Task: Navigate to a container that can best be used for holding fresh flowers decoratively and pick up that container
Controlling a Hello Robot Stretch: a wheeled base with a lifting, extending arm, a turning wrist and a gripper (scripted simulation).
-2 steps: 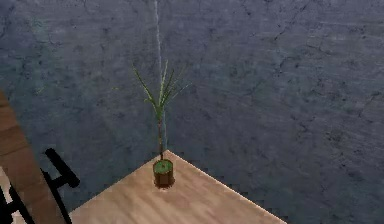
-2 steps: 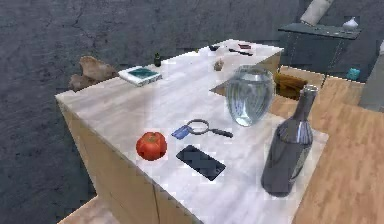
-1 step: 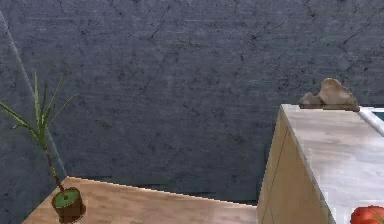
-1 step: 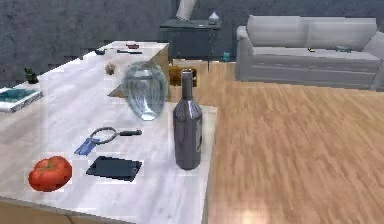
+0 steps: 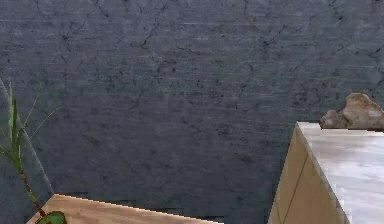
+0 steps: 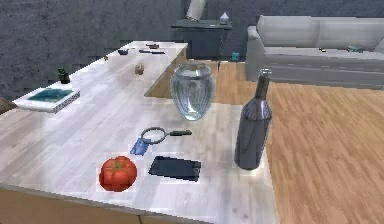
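A clear glass vase [image 6: 191, 90] with a wide round belly stands upright on the pale wooden table [image 6: 60, 140], near its far edge in the middle of the arm side view. A tall dark bottle [image 6: 254, 122] stands to its right, near the table's right edge.
On the table also lie a red tomato [image 6: 117, 172], a dark flat phone [image 6: 175, 167], a magnifying glass, a book [image 6: 47, 97] and small items farther back. A grey sofa [image 6: 320, 45] and dark side table [image 6: 205, 38] stand beyond. In the forward view a dark wall [image 5: 180, 100], a plant [image 5: 20, 160] and a pale counter [image 5: 340, 170] show.
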